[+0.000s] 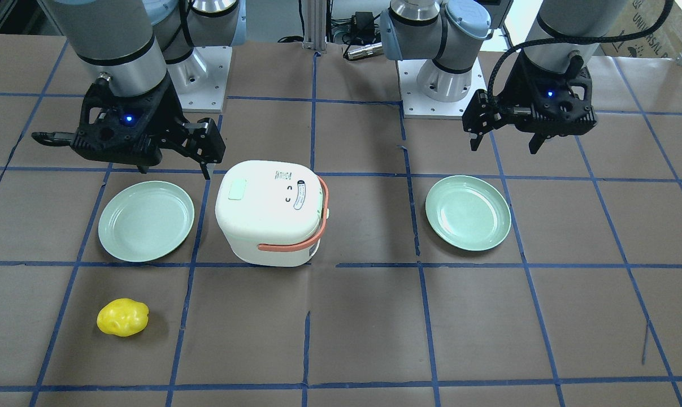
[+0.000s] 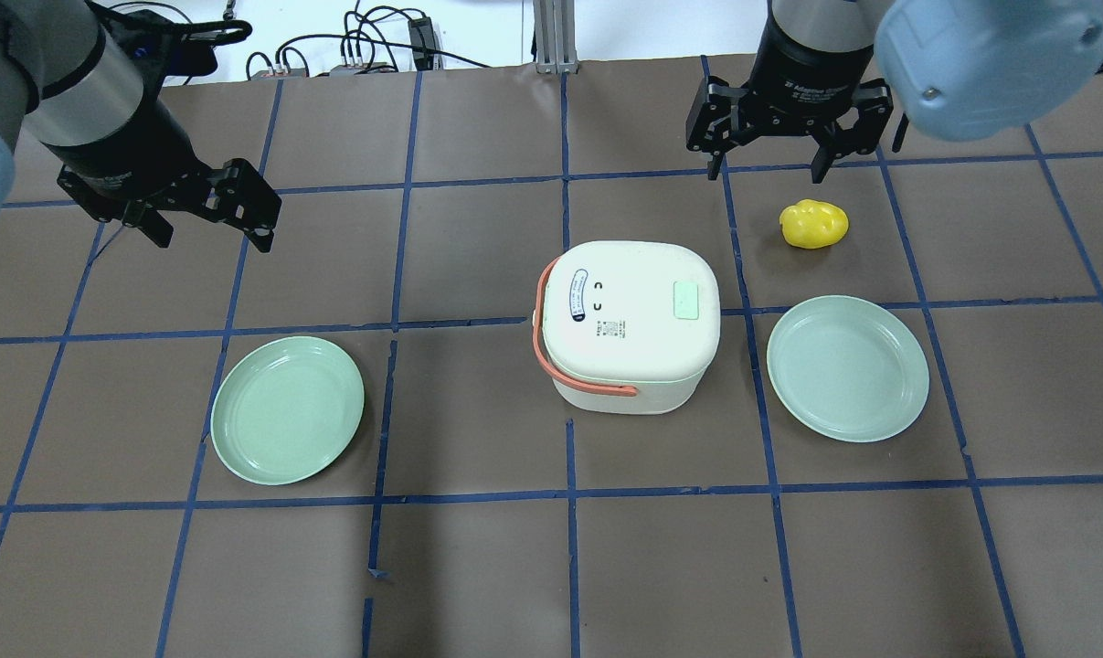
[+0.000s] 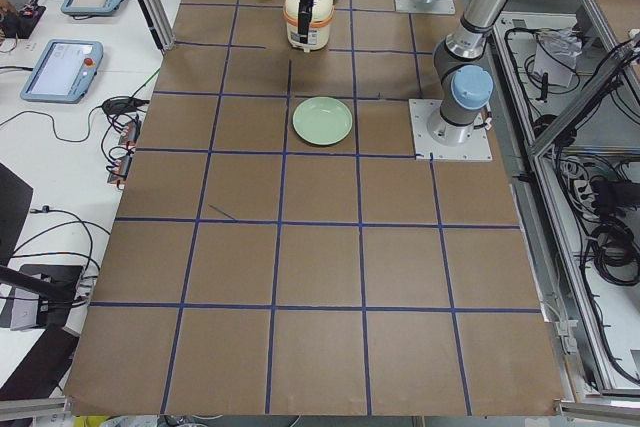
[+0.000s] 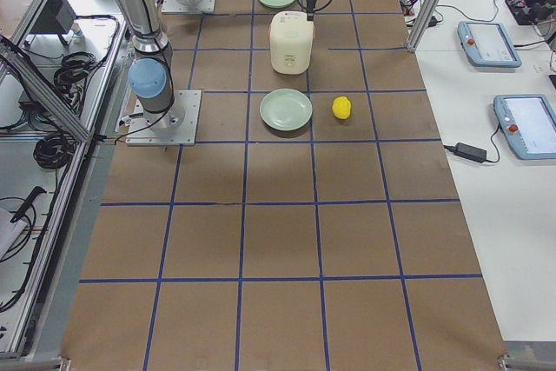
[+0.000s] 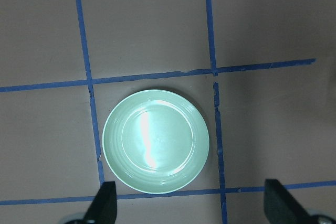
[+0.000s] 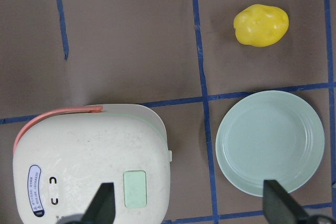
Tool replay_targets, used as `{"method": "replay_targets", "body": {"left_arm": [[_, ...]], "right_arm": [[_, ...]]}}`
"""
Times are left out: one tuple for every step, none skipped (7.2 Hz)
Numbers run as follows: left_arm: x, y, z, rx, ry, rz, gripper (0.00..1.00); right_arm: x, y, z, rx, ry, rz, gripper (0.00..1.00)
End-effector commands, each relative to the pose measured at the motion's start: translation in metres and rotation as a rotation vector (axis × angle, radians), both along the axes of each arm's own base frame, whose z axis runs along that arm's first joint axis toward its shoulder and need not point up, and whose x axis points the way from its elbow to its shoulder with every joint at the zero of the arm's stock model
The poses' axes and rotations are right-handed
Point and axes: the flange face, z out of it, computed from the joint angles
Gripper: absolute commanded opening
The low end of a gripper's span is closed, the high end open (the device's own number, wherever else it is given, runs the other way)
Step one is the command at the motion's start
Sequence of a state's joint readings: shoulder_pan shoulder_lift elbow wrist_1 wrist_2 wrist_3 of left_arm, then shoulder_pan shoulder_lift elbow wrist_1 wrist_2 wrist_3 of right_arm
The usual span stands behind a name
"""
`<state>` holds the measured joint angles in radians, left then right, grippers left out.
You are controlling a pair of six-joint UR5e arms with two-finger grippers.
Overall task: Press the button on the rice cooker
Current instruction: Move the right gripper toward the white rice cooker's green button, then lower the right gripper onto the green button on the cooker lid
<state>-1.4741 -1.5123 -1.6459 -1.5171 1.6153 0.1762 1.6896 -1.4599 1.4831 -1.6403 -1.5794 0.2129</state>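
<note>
The white rice cooker (image 2: pixel 633 320) stands mid-table with its lid shut and its salmon handle folded down along one side. A pale green rectangular button (image 2: pixel 687 300) sits on the lid, and also shows in the right wrist view (image 6: pixel 135 190). My right gripper (image 2: pixel 768 169) is open and empty, held high above the table between the cooker (image 6: pixel 89 166) and the right plate. My left gripper (image 2: pixel 213 239) is open and empty, high above the left green plate (image 5: pixel 156 147). Neither gripper touches the cooker.
Two pale green plates flank the cooker, one on my left (image 2: pixel 288 408) and one on my right (image 2: pixel 848 367). A yellow lumpy object (image 2: pixel 814 224) lies beyond the right plate. Brown table cover with blue tape grid.
</note>
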Motion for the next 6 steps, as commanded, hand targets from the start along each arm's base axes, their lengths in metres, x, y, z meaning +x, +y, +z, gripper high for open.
{"method": "replay_targets", "body": {"left_arm": [[0.000,0.000,0.000,0.000,0.000,0.001,1.00],[0.000,0.000,0.000,0.000,0.000,0.000,1.00],[0.000,0.000,0.000,0.000,0.000,0.001,1.00],[0.000,0.000,0.000,0.000,0.000,0.001,1.00],[0.000,0.000,0.000,0.000,0.000,0.000,1.00],[0.000,0.000,0.001,-0.001,0.000,0.001,1.00]], "right_arm": [[0.032,0.013,-0.019,0.014,-0.010,-0.019,0.90],[0.038,0.022,-0.035,0.045,-0.008,-0.007,0.57],[0.042,0.029,-0.055,0.095,-0.049,-0.005,0.23],[0.042,0.036,-0.067,0.123,-0.057,-0.006,0.08],[0.042,0.038,-0.072,0.134,-0.055,-0.005,0.06],[0.042,0.039,-0.075,0.140,-0.054,-0.007,0.06]]}}
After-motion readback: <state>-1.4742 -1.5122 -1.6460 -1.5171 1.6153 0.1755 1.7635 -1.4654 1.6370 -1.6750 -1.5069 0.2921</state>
